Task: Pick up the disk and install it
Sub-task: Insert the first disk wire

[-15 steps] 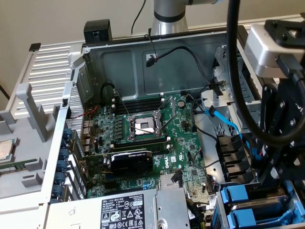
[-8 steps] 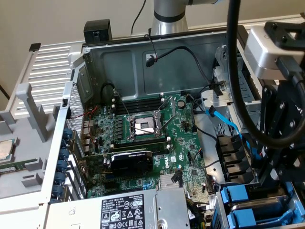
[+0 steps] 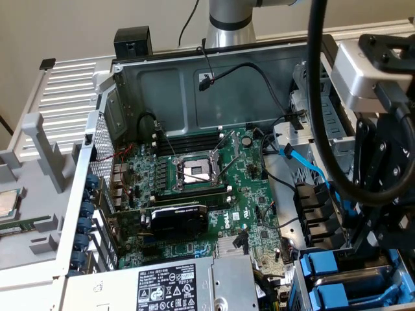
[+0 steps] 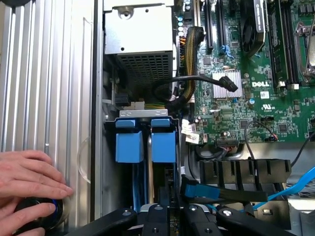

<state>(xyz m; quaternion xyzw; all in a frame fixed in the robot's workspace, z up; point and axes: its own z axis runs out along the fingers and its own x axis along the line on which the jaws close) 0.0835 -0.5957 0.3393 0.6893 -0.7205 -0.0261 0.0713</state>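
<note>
Two blue-fronted drive carriers stand side by side in the drive cage at the case's corner. The disk (image 4: 163,142) is the one nearer the motherboard, in line with my gripper (image 4: 165,210). Its blue front (image 3: 322,264) and a strip of white label (image 3: 363,277) show in the exterior view. The other carrier (image 4: 129,142) sits beside it against the case wall. My black gripper (image 3: 373,240) hangs right over the cage at the exterior view's right. Whether it touches the disk is hidden.
A person's hand (image 4: 29,172) rests on a dark round object on the ribbed case panel (image 4: 49,73). The motherboard (image 3: 207,181), power supply (image 4: 140,34), a blue SATA cable (image 3: 305,165) and black cables (image 4: 206,78) crowd the open case around the cage.
</note>
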